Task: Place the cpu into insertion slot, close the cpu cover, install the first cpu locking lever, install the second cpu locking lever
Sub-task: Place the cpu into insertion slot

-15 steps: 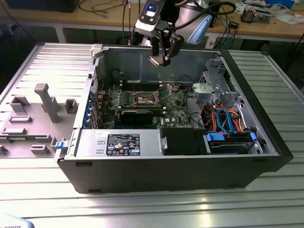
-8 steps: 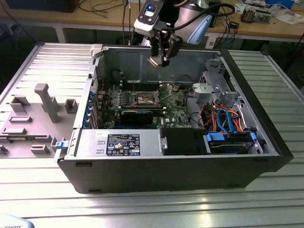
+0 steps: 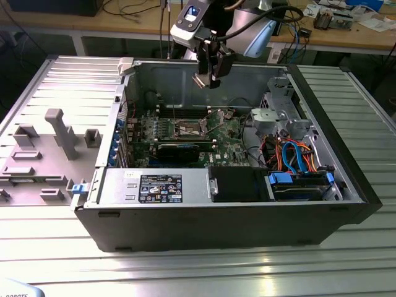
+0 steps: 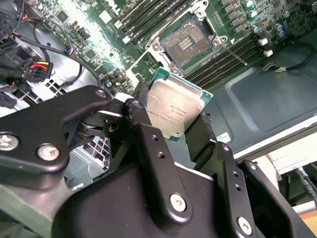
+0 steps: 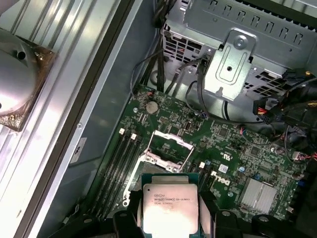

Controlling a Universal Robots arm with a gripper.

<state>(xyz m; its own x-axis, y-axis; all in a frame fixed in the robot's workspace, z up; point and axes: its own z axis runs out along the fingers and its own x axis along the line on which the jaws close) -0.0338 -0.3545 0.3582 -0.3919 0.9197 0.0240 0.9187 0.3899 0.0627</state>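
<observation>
While clamping the flat silver cpu [image 4: 174, 106] | pincer [image 4: 172, 118] hangs above square insertion slot [image 4: 190, 43]

Clamped between two black fingers [image 5: 208, 214]: the cpu [image 5: 170, 208], dull silver top turned to the camera, a thin green edge showing round it, fine print across the lid. Held up off the green motherboard [image 5: 225, 148]. Just beyond the chip, the insertion slot [image 5: 165, 151], square and framed in silver metal. Beside the slot, long black memory slots [image 5: 118, 163] running in parallel, and a round coin battery [image 5: 152, 106] further along the board. Near one corner of the board, a ribbed silver heatsink [image 5: 258, 194]. Past the board, a perforated metal drive cage [image 5: 233, 64] with dark cables [image 5: 198, 87] trailing towards the board. Alongside, the grey case wall [image 5: 101, 119] and a ribbed metal counter [image 5: 54, 34].
</observation>
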